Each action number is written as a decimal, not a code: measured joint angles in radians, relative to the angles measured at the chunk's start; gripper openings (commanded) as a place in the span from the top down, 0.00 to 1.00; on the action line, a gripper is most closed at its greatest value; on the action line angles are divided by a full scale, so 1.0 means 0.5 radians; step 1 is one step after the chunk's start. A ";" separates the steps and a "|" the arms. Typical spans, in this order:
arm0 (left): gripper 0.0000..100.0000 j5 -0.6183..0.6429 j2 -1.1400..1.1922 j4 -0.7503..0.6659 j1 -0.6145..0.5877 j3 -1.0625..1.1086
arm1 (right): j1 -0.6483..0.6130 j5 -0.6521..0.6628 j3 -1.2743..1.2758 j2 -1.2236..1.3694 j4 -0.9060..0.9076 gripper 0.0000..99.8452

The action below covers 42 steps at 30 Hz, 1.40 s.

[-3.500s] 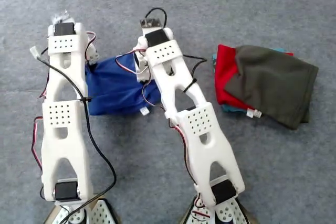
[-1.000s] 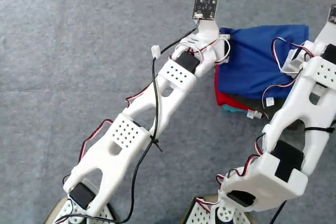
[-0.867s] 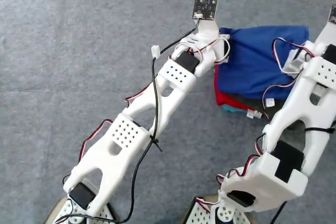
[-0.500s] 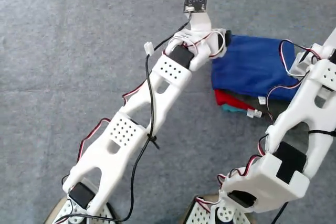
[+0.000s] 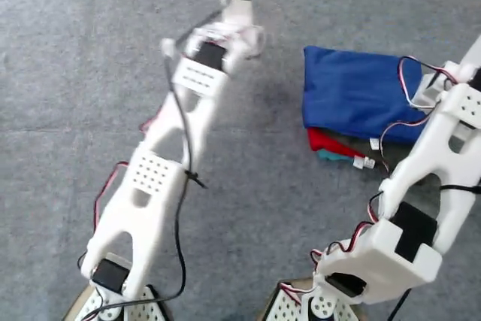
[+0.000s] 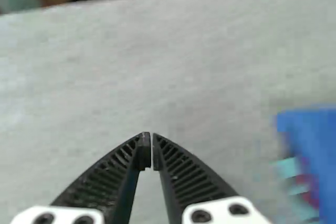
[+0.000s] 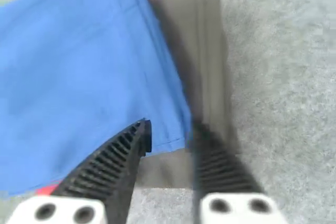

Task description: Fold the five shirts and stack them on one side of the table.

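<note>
- Grey fuzzy table [image 5: 90, 58] carries a folded blue shirt [image 5: 353, 92].
- Left pincer [image 6: 147, 151] pressed together, well apart from the blue shirt.
- Right pincer [image 7: 172, 135] spread over the blue shirt.

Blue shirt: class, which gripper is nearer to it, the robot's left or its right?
Right. The right gripper is open directly over the blue shirt's edge; the left gripper is shut above the table, off to the shirt's side.

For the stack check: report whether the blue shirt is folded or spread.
Folded: the blue shirt lies as a compact rectangle above the red shirt.
</note>
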 measured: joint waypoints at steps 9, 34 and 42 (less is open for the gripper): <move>0.97 -0.365 -0.028 0.856 -0.844 -0.344 | -0.245 0.003 -0.003 -0.101 0.098 0.98; 0.85 -0.571 -0.445 1.267 -2.654 -0.377 | -0.181 0.135 0.083 0.080 -0.157 0.98; 0.72 -0.571 -0.028 1.267 -2.685 -0.206 | -0.313 0.138 0.083 -0.199 0.034 0.98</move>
